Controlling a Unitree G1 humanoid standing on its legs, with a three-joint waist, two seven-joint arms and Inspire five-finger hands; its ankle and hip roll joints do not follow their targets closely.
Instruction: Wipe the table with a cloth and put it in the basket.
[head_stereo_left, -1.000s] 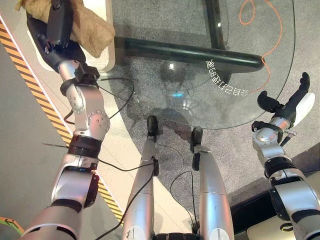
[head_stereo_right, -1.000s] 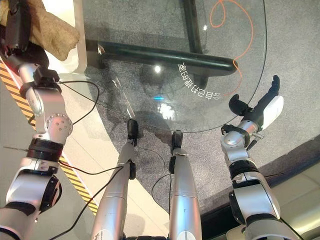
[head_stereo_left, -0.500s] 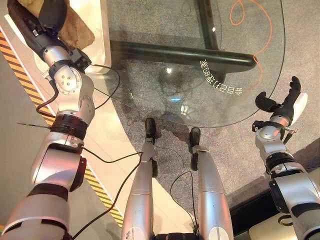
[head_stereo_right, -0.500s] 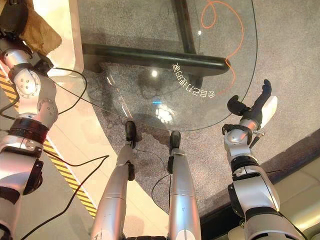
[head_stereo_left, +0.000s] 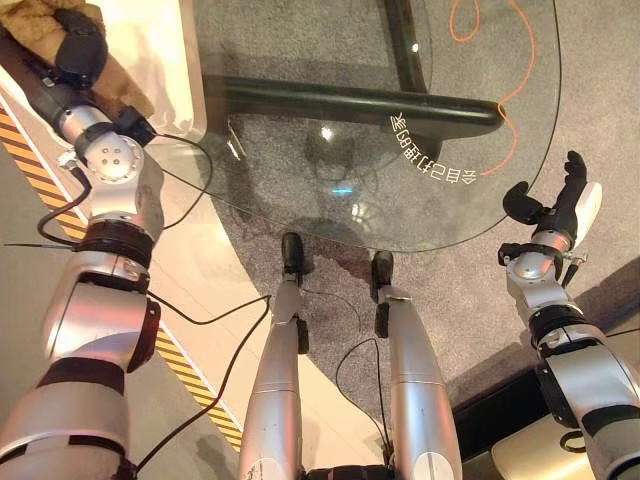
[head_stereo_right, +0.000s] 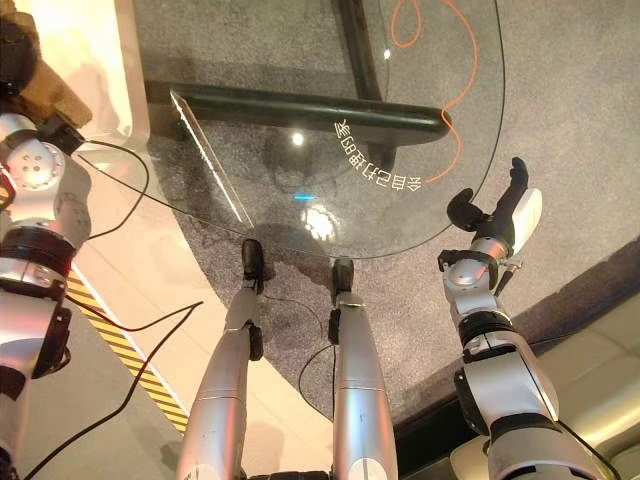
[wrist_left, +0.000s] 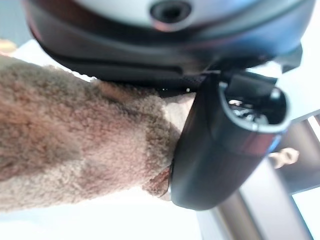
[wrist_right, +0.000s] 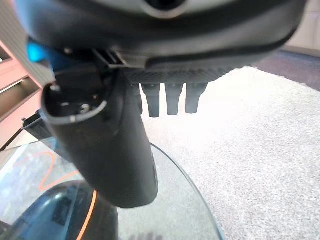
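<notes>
— Where's the cloth (wrist_left: 75, 150)?
— In the left hand (head_stereo_left: 75, 45), gripped, off the table's (head_stereo_left: 300, 200) left side.
— And the right hand (head_stereo_left: 560, 200)?
— Fingers straight, empty, beside the table's right edge.

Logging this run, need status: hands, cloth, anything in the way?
Left hand shut on tan cloth, off the glass table by its left edge. Right hand open, idle past the table's right rim. No basket seen.

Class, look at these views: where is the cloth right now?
The cloth is in the left hand at the head views' upper left, off the glass table's left edge. The left wrist view shows the thumb pressed against it.
</notes>
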